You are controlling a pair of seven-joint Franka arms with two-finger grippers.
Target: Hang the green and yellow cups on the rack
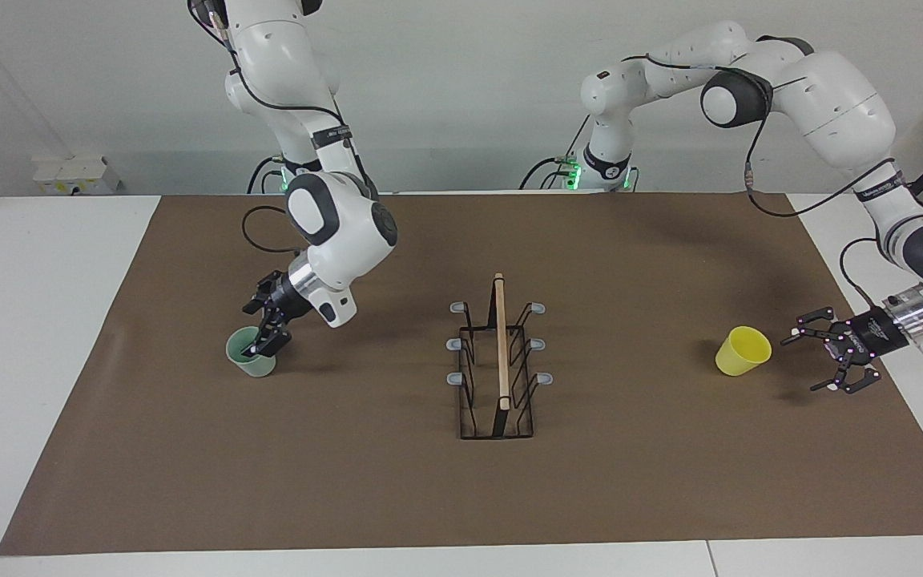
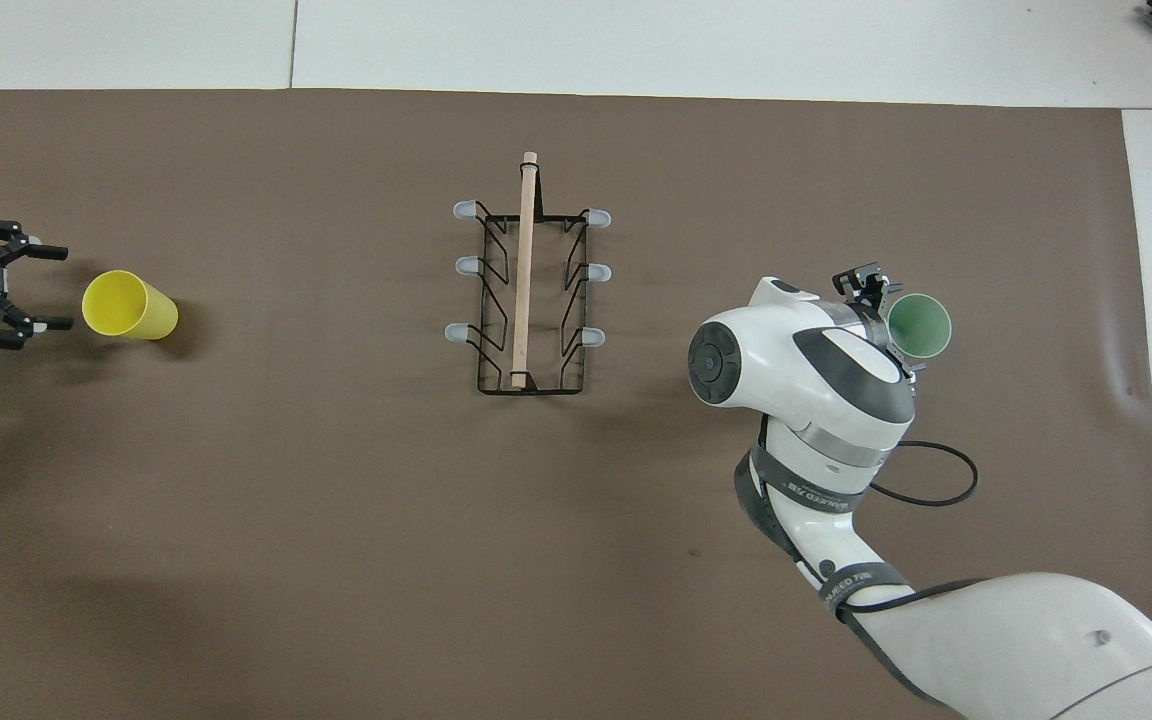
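Note:
The pale green cup (image 1: 249,358) stands mouth up on the brown mat toward the right arm's end of the table; it also shows in the overhead view (image 2: 921,325). My right gripper (image 1: 268,340) (image 2: 886,300) reaches down onto its rim, open with a finger on either side. The yellow cup (image 1: 742,353) (image 2: 128,305) stands toward the left arm's end. My left gripper (image 1: 800,366) (image 2: 66,287) is open and low beside it, apart from it, jaws facing the cup. The rack (image 1: 500,361) (image 2: 526,290) stands mid-table with bare prongs.
The brown mat (image 1: 461,497) covers most of the white table. White table shows at both ends and along the edge farthest from the robots. A black cable loops from the right arm's wrist (image 2: 936,480).

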